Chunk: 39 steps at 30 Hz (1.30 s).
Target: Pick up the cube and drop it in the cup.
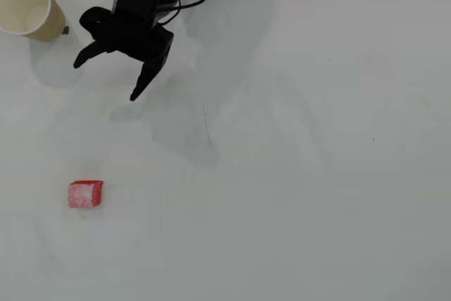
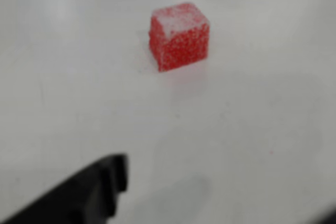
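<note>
On the white surface (image 1: 303,195) the cube (image 1: 85,194) sits alone toward the overhead view's lower left, well apart from the cup (image 1: 28,6) at upper left; the hand (image 1: 107,76), fingers spread and empty, hovers beside the cup.

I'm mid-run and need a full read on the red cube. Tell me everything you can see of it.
The small red cube looks like a block with a grainy, speckled surface and a whitish, scuffed top face, clearest in the wrist view. It sits flat on the white table, one corner turned toward the wrist camera, alone in the overhead view's lower left. Nothing touches it but the table. The black two-finger gripper is open and well away from it, and the tan paper cup stands farther off, at upper left.
</note>
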### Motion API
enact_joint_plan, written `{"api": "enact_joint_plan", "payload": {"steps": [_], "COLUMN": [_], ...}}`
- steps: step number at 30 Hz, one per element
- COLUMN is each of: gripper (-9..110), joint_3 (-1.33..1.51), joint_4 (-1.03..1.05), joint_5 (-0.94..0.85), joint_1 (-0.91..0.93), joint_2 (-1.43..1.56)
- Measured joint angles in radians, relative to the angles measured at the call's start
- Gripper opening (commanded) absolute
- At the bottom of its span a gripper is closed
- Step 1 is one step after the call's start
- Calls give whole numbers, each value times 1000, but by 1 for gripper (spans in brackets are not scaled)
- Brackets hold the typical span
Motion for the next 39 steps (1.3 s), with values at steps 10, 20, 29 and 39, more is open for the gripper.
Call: {"api": "enact_joint_plan", "payload": {"steps": [10, 20, 29, 39], "gripper": [45, 45, 44, 44], "joint_3": [-225, -472, -643, -796], "joint_4": [0, -21, -57, -63], "joint_5": [-3, -3, -3, -3], "joint_1": [14, 12, 12, -43], "joint_2": [-287, -589, -838, -1026]}}
